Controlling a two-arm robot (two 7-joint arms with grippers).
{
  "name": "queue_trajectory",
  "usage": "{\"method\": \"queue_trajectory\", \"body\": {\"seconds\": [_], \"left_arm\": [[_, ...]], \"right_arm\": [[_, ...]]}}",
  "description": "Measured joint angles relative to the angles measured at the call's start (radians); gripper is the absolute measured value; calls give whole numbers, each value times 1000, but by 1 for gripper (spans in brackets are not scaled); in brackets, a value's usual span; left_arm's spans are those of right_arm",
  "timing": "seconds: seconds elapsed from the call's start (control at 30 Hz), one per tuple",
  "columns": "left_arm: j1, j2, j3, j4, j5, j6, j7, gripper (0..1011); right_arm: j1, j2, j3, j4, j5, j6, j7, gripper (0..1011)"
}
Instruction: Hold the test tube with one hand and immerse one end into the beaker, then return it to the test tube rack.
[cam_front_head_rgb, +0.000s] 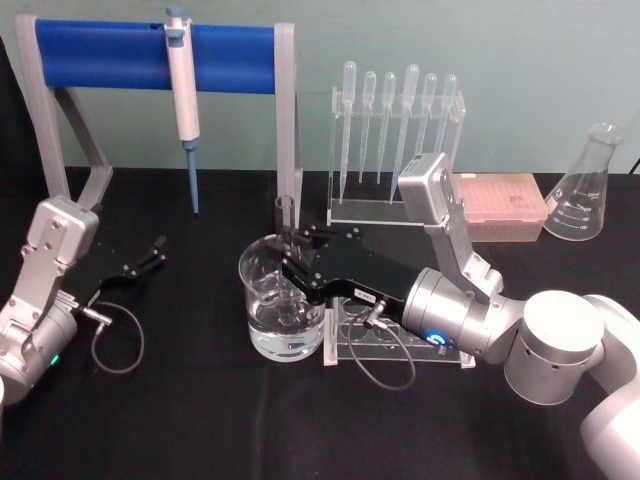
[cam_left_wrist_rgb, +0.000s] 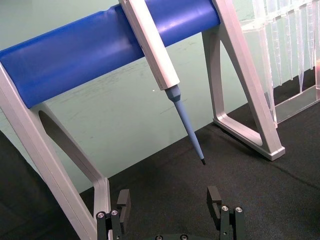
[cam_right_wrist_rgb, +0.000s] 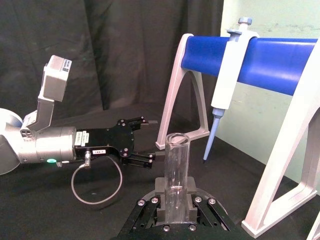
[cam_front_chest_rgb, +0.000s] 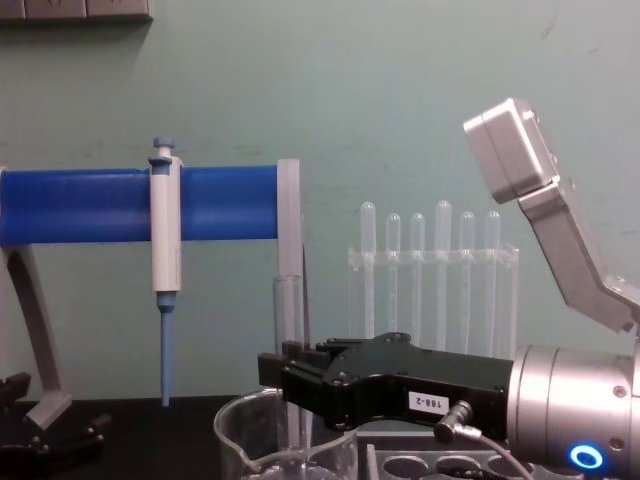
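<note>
- While it stands upright just left of centre in the head view, the clear glass test tube (cam_front_head_rgb: 285, 215) is clamped around its middle by the black two-jaw right gripper (cam_front_head_rgb: 289, 256), whose fingers (cam_right_wrist_rgb: 160, 189) press on it from both sides in the right wrist view.
- From the chest view, the tube (cam_front_chest_rgb: 288, 330) rises in the lower middle of the frame with its open rim up. Its lower end dips below the flared rim of the wide clear glass beaker (cam_front_chest_rgb: 235, 440). Whether it reaches the liquid cannot be told.
- That beaker (cam_front_head_rgb: 255, 290) sits at centre frame in the head view, with clear liquid in its lower part.
- Just right of the beaker, under the gripper's silver wrist, lies the clear acrylic test tube rack (cam_front_head_rgb: 345, 345).
- At the left middle of the head view the black left gripper (cam_front_head_rgb: 156, 250) rests low over the black table (cam_front_head_rgb: 200, 420), well apart from the beaker, its fingers (cam_left_wrist_rgb: 122, 205) spread wide with nothing between them.
- Across the upper left stands a grey stand with a blue bar (cam_front_head_rgb: 110, 52), and a white-and-blue pipettor (cam_front_head_rgb: 183, 95) hangs from it.
- In the upper middle, frosted plastic pipettes (cam_front_head_rgb: 390, 110) stand in a clear holder. To its right are a pink tip box (cam_front_head_rgb: 500, 205) and a conical glass flask (cam_front_head_rgb: 585, 190).
</note>
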Motion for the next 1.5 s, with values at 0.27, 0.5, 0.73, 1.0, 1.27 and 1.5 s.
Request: {"method": "queue_trajectory", "body": {"seconds": [0.27,0.5,0.73,1.0,1.27,1.5], "left_arm": [[0,0,0,0,0,0,0,1000],[0,0,0,0,0,0,0,1000],[0,0,0,0,0,0,0,1000],[0,0,0,0,0,0,0,1000],[0,0,0,0,0,0,0,1000],[0,0,0,0,0,0,0,1000]], "right_arm": [[0,0,0,0,0,0,0,225],[0,0,0,0,0,0,0,225],[0,0,0,0,0,0,0,225],[0,0,0,0,0,0,0,225],[0,0,0,0,0,0,0,225],[0,0,0,0,0,0,0,224]]}}
